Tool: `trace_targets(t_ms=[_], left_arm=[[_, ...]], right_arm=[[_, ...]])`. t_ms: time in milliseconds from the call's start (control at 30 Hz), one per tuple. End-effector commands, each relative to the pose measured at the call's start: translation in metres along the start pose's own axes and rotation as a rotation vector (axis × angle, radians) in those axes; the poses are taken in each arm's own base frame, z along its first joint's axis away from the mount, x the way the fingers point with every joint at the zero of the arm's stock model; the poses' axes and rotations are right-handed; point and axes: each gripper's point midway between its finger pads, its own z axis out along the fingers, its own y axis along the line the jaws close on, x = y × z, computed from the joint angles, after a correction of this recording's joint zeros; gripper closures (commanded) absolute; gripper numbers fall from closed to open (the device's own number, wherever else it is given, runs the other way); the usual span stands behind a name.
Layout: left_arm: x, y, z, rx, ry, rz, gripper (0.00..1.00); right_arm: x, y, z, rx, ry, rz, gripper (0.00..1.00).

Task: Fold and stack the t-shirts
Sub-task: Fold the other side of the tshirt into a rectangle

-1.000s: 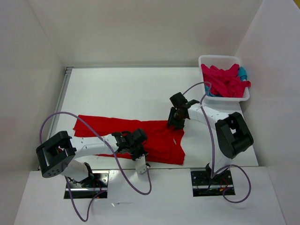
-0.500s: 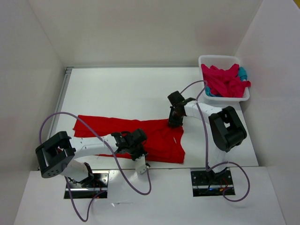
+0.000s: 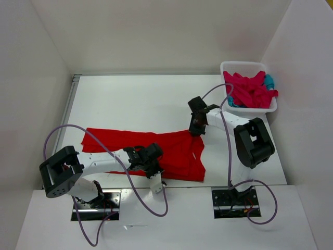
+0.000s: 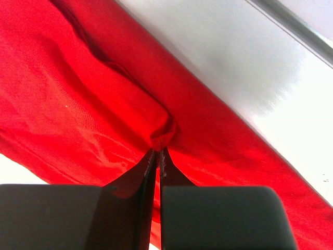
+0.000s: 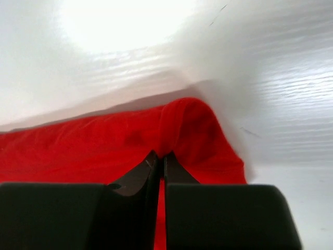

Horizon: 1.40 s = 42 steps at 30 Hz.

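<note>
Red t-shirt [image 3: 179, 151] lies flat on the white table [image 3: 135, 101], stretched out sideways. Its left part is a narrower wrinkled strip and its right part is wider.

Left arm reaches in from the shirt's left and lies across its near half. Left gripper [image 3: 152, 162] sits low on the cloth, near the shirt's near edge and a bit right of its middle. In the left wrist view, the left gripper [image 4: 157, 152] has its jaws pressed nearly together, pinching a small peak of the red t-shirt [image 4: 78, 104]. The fabric puckers up to the tips and creases run away from them.

Right gripper [image 3: 196, 130] is at the shirt's far right corner, on its far edge, with the arm coming in from the shirt's right. In the right wrist view, the right gripper [image 5: 158, 156] also has its jaws narrow, closed on a fold of the red t-shirt [image 5: 78, 146]. The corner humps up just beyond the tips, with bare table past it.

White basket [image 3: 248, 110] stands well to the right of the shirt and farther back, apart from it. Crimson-pink t-shirt [image 3: 250, 88] is bunched inside and fills most of the basket. Teal-blue t-shirt [image 3: 269, 80] peeks out at the basket's right side, partly under the pink one. Neither of these two is folded.
</note>
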Motion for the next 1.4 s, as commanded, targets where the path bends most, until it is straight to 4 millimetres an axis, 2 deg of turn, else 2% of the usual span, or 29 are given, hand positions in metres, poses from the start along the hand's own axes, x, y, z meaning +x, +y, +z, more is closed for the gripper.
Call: trace_targets(t_ms=[0, 133, 200, 300, 333, 433, 500, 533, 567, 633, 667, 700, 767, 833, 933, 967, 1000, 1033, 1067, 1100, 1133, 1167, 1200, 1233, 1300, 1333, 1367], left_arm=[[-0.003, -0.003, -0.003, -0.001, -0.021, 0.007, 0.91], [-0.003, -0.003, -0.003, -0.001, -0.021, 0.007, 0.91], [-0.005, -0.003, -0.003, -0.001, -0.030, 0.007, 0.91], [-0.005, -0.003, -0.003, -0.001, -0.030, 0.007, 0.87], [-0.005, -0.003, -0.003, -0.001, -0.030, 0.007, 0.84], [-0.005, 0.001, -0.004, -0.011, -0.030, -0.018, 0.50], [-0.004, 0.017, -0.015, -0.065, -0.014, -0.105, 0.35], [-0.005, 0.027, -0.019, -0.090, -0.017, -0.145, 0.33], [-0.008, 0.051, -0.033, -0.155, -0.028, -0.205, 0.30], [-0.005, 0.074, -0.056, -0.238, -0.032, -0.263, 0.23], [-0.002, 0.084, -0.067, -0.278, -0.043, -0.295, 0.21], [-0.005, 0.098, -0.088, -0.341, -0.068, -0.330, 0.19], [0.002, 0.108, -0.110, -0.413, -0.071, -0.396, 0.16], [0.008, 0.111, -0.136, -0.478, -0.082, -0.504, 0.16], [0.064, 0.085, -0.149, -0.500, 0.035, -0.750, 0.16], [0.102, 0.060, -0.152, -0.495, 0.116, -0.880, 0.16], [0.124, 0.048, -0.156, -0.508, 0.159, -0.964, 0.16], [0.144, 0.030, -0.156, -0.497, 0.200, -1.043, 0.16], [0.167, 0.014, -0.153, -0.483, 0.242, -1.114, 0.16], [0.204, -0.010, -0.168, -0.523, 0.311, -1.236, 0.16], [0.224, -0.022, -0.174, -0.541, 0.342, -1.307, 0.16], [0.254, -0.047, -0.178, -0.542, 0.383, -1.407, 0.16], [0.269, -0.044, -0.190, -0.580, 0.378, -1.436, 0.16], [0.286, -0.048, -0.191, -0.604, 0.392, -1.470, 0.16], [0.305, -0.053, -0.205, -0.670, 0.412, -1.483, 0.15], [0.312, -0.050, -0.207, -0.697, 0.426, -1.471, 0.15], [0.320, -0.056, -0.208, -0.706, 0.446, -1.484, 0.15]], right_arm=[[-0.033, -0.016, -0.012, 0.038, -0.081, 0.023, 0.94], [-0.045, -0.024, -0.012, 0.032, -0.081, 0.024, 0.94], [-0.037, -0.026, -0.004, 0.041, -0.041, 0.007, 0.90], [-0.036, -0.022, -0.002, 0.024, -0.025, -0.003, 0.68], [-0.036, -0.022, -0.002, 0.024, -0.024, -0.003, 0.52], [-0.037, -0.020, -0.007, 0.007, -0.031, -0.013, 0.42], [-0.043, -0.016, -0.020, -0.011, -0.058, -0.011, 0.42], [-0.047, -0.014, -0.028, -0.020, -0.072, -0.010, 0.41], [-0.048, -0.014, -0.034, -0.025, -0.079, -0.010, 0.41], [-0.052, -0.011, -0.061, -0.055, -0.122, 0.011, 0.40], [-0.046, -0.017, -0.065, -0.045, -0.122, 0.020, 0.40], [-0.041, -0.020, -0.073, -0.047, -0.123, 0.042, 0.40], [-0.033, -0.031, -0.090, -0.038, -0.154, 0.069, 0.38], [-0.014, -0.040, -0.098, -0.023, -0.137, 0.095, 0.36], [0.021, -0.043, -0.093, -0.011, -0.058, 0.111, 0.34], [0.033, -0.037, -0.091, -0.026, -0.025, 0.104, 0.34], [0.042, -0.036, -0.088, -0.019, -0.008, 0.131, 0.34], [0.058, -0.040, -0.084, -0.009, 0.034, 0.139, 0.34], [0.071, -0.034, -0.085, -0.028, 0.065, 0.133, 0.33], [0.087, -0.038, -0.080, -0.015, 0.102, 0.167, 0.33], [0.093, -0.037, -0.083, -0.030, 0.106, 0.181, 0.33], [0.101, -0.038, -0.084, -0.037, 0.117, 0.191, 0.32], [0.111, -0.045, -0.080, -0.018, 0.132, 0.230, 0.32], [0.113, -0.046, -0.083, -0.031, 0.121, 0.247, 0.32], [0.122, -0.054, -0.082, -0.014, 0.133, 0.276, 0.29], [0.124, -0.051, -0.082, -0.019, 0.143, 0.292, 0.28], [0.135, -0.054, -0.079, -0.013, 0.181, 0.301, 0.26]])
